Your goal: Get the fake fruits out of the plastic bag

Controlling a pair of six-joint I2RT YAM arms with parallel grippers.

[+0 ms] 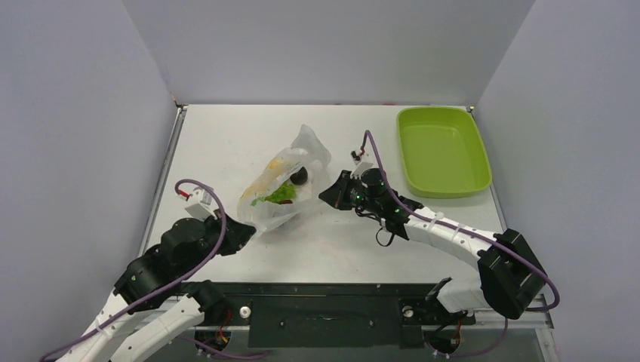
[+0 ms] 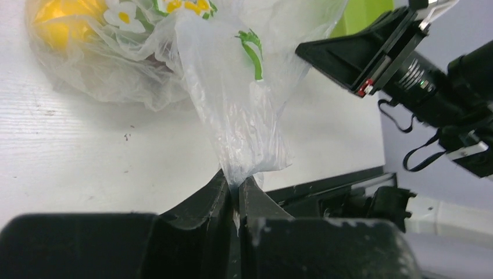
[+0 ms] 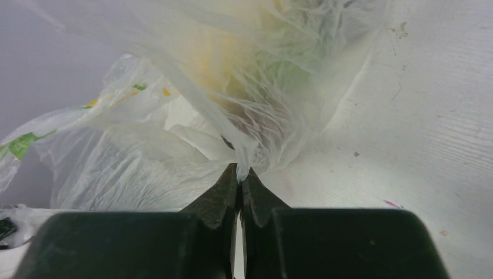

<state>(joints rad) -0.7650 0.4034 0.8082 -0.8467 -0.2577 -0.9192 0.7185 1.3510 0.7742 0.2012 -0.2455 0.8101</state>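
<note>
Left gripper pinched tight on plastic bag corner; right gripper clamped on film too, maybe only thin fold. You yank, it slips, fake fruits scatter.

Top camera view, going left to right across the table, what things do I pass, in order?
left pincer → plastic bag → right pincer → green tray
</note>
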